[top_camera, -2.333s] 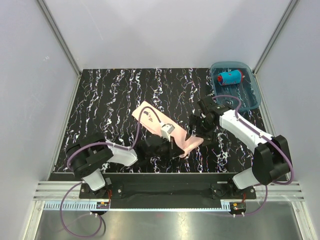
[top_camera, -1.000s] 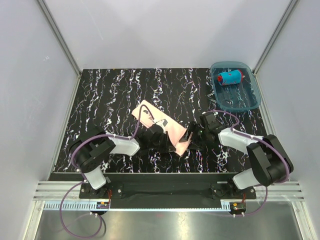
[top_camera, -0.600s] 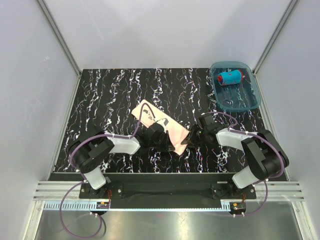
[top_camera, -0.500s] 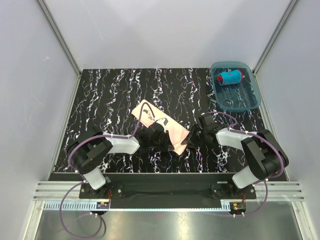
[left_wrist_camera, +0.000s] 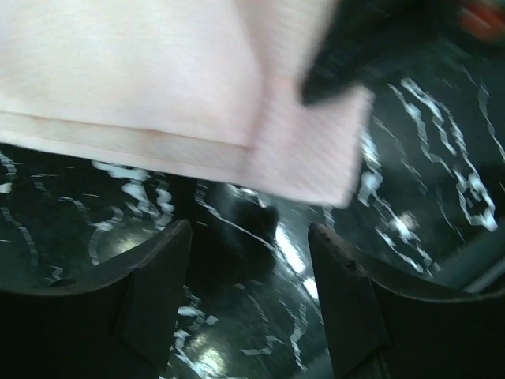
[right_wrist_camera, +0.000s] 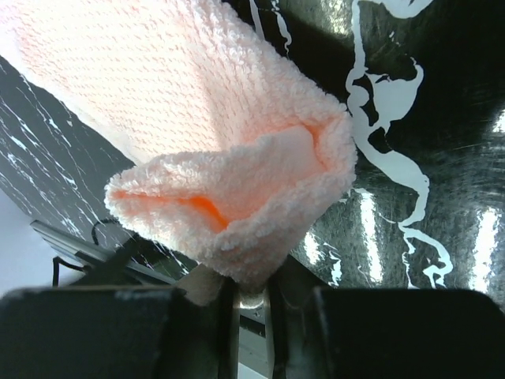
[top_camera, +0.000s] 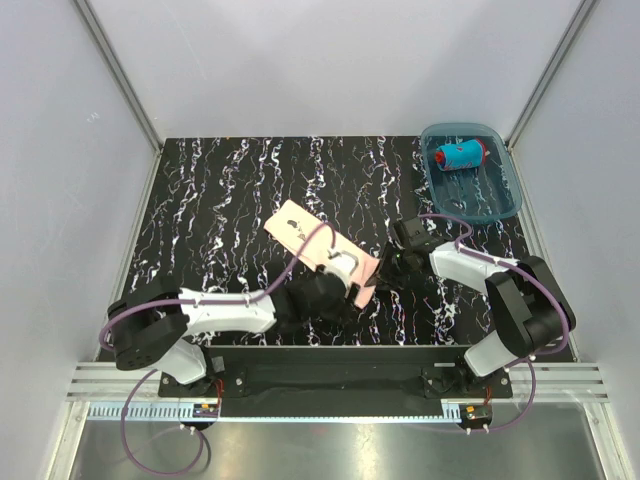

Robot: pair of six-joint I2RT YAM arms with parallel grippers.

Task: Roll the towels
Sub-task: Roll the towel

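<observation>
Left pincer (left_wrist_camera: 248,230): fingers apart, above counter (left_wrist_camera: 410,197), just beside pink towel's (left_wrist_camera: 118,71) near edge.
Right pincer (right_wrist_camera: 251,300): clamped on folded-over towel corner.
Step, as judged: start roll; keep fold tight, edges square, tension even across width.
Blue towel (top_camera: 459,155): rolled, lying in tray (top_camera: 505,208), far right.

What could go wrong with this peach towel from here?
The right hand pinches only a folded corner of the peach towel; it could slip free. The left hand is open, just off the towel's edge, so the cloth may drag instead of rolling. Both hands sit close together and might collide.
</observation>
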